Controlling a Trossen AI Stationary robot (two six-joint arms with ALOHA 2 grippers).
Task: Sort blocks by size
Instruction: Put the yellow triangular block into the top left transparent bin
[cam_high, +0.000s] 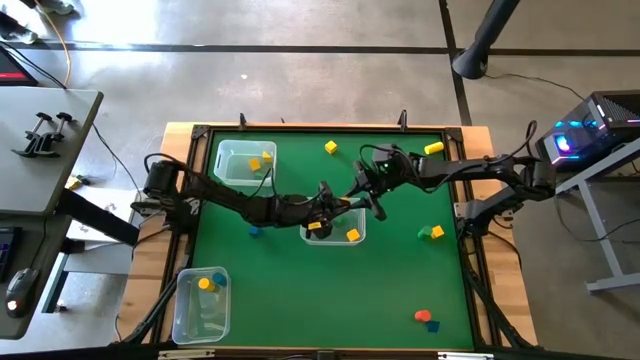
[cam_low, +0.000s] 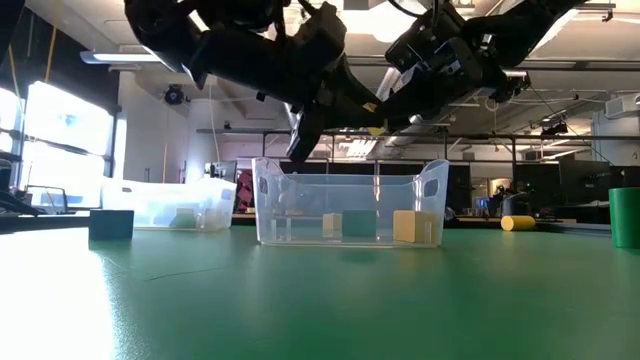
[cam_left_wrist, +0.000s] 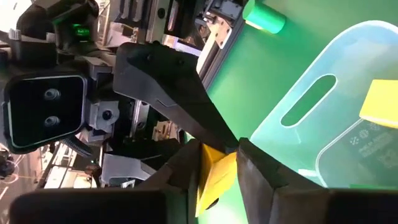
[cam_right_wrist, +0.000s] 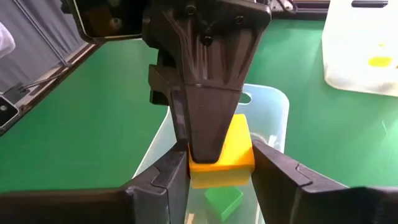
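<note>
A yellow block (cam_right_wrist: 233, 149) hangs in the air between my two grippers, over the clear middle bin (cam_high: 333, 228). My left gripper (cam_left_wrist: 217, 169) reaches in from the table's left and my right gripper (cam_right_wrist: 221, 177) from the right; both are shut on this block. They meet at the table's centre (cam_high: 345, 195), just above the bin's rim (cam_low: 350, 165). Inside the bin lie a yellow block (cam_high: 353, 235) and a green block (cam_right_wrist: 224, 199), resting on its floor. My left gripper pinches the yellow block (cam_left_wrist: 217, 174) between its two fingers, coming about level from the table's left. The block is lifted clear above the bin. My right gripper pinches two opposite sides of the block (cam_right_wrist: 244, 163) between its fingers, slanting down from the table's right. One left finger (cam_right_wrist: 205, 118) lies over the face turned toward it.
A clear bin (cam_high: 243, 165) with yellow blocks stands far left; another (cam_high: 200, 300) sits near left. Loose on the green mat: a yellow block (cam_high: 330, 147), a yellow cylinder (cam_high: 433, 148), a green and yellow pair (cam_high: 431, 232), a red and blue pair (cam_high: 425, 318), a blue block (cam_high: 255, 232).
</note>
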